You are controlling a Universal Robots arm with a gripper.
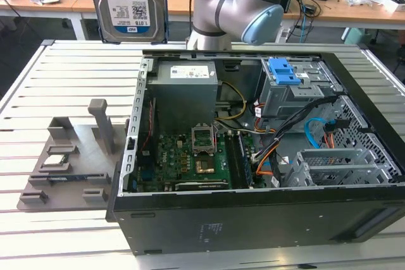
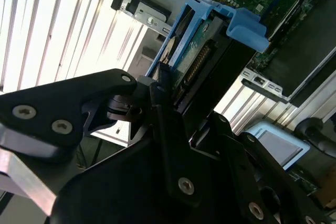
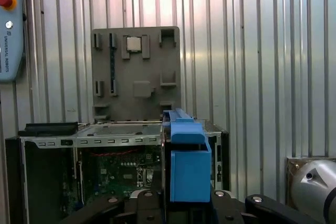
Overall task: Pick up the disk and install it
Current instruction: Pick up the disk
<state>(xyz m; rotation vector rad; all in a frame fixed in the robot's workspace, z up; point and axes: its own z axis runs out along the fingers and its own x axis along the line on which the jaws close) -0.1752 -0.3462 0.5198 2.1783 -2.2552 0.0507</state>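
Observation:
The disk (image 1: 130, 1) hangs upright high above the slatted table, over the back left corner of the open computer case (image 1: 253, 219); its blue-and-white label faces the exterior camera. In the second wrist view my gripper (image 2: 167, 95) is shut on the disk (image 2: 195, 51), with black fingers (image 2: 160, 109) clamped on its end between the blue side rails. The first wrist view looks down past the disk's blue rail (image 3: 188, 169) to the case (image 3: 105, 150) below.
Inside the case sit a motherboard (image 1: 196, 156), a power supply (image 1: 183, 86), cables and a drive bay with a blue latch (image 1: 283, 71). A grey parts holder (image 1: 69, 156) with a small square chip (image 1: 57, 160) lies left of the case. The arm's elbow (image 1: 237, 4) stands behind.

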